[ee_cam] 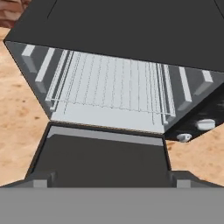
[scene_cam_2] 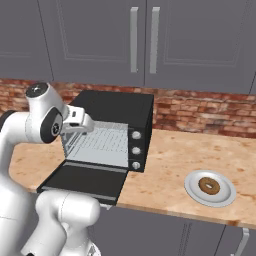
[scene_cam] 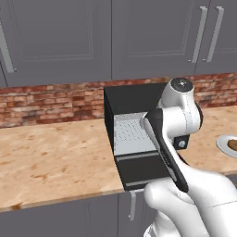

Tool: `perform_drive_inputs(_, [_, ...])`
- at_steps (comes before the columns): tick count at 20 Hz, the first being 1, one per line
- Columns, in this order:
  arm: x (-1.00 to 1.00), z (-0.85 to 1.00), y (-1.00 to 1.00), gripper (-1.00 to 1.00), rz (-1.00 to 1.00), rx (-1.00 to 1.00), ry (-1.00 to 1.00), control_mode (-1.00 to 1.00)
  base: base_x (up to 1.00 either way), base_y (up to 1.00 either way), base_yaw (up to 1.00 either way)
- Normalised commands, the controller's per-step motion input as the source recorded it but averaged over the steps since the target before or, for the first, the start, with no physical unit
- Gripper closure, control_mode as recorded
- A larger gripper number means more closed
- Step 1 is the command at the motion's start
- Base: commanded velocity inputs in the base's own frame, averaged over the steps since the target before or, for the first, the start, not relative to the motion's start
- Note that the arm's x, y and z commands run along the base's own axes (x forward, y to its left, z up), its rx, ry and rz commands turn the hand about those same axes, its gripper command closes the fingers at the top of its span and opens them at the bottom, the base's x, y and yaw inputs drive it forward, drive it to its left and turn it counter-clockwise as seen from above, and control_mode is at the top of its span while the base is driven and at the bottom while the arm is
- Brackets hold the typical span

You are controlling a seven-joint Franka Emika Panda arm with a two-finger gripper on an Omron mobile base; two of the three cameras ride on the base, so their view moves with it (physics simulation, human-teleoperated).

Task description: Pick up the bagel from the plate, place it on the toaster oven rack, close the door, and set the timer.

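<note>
Plainly, the toaster oven (scene_cam_2: 112, 131) stands open on the beige counter (scene_cam_2: 170, 160), back against the brick wall, with the door (scene_cam_2: 85, 181) folded down flat so that it reaches out past the counter's front edge. Inside the pale cavity the toaster oven rack (ee_cam: 109, 87) lies bare; in the hand view its wires blur into fine grey lines and only the raised front edge is easy to pick out. The door's handle cannot be made out in the right base view, where the robot's own body covers the door's near edge.

Well to the right of the oven, near the counter's front edge, the plate (scene_cam_2: 222, 197) carries the bagel (scene_cam_2: 208, 186) at its middle. In the left base view the plate (scene_cam: 224, 143) is cut off by the picture's right edge, and the bagel (scene_cam: 233, 145) shows as a brown sliver.

Above the lowered door hangs the gripper (ee_cam: 111, 180), its two dark fingertips (ee_cam: 42, 180) set far apart at the bottom corners of the hand view, jaws spread wide with nothing between them. From the left base camera the arm hides much of the oven's right side. Three knobs (scene_cam_2: 135, 149) run down the oven's right front panel; their markings are too small to read.
</note>
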Motion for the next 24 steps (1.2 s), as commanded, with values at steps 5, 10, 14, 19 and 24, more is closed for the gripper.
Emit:
perform_drive_inputs(5, [0.19,-0.36,0.16,-1.0,0.0,-0.04,0.0,-1.0,0.0,0.0,0.0])
perform_drive_inputs(10, [0.41,-0.3,0.16,-1.0,-0.02,-0.01,0.0,-1.0,0.0,0.0,0.0])
perform_drive_inputs(14, [0.61,-0.32,0.07,-1.0,-0.02,0.0,0.0,-1.0,0.0,0.0,0.0])
perform_drive_inputs(19, [0.45,-0.36,0.0,-1.0,-0.02,0.01,0.0,-1.0,0.0,0.0,0.0])
perform_drive_inputs(24, [0.22,-0.25,0.0,-1.0,0.0,0.06,-0.04,-1.0,0.0,0.0,0.0])
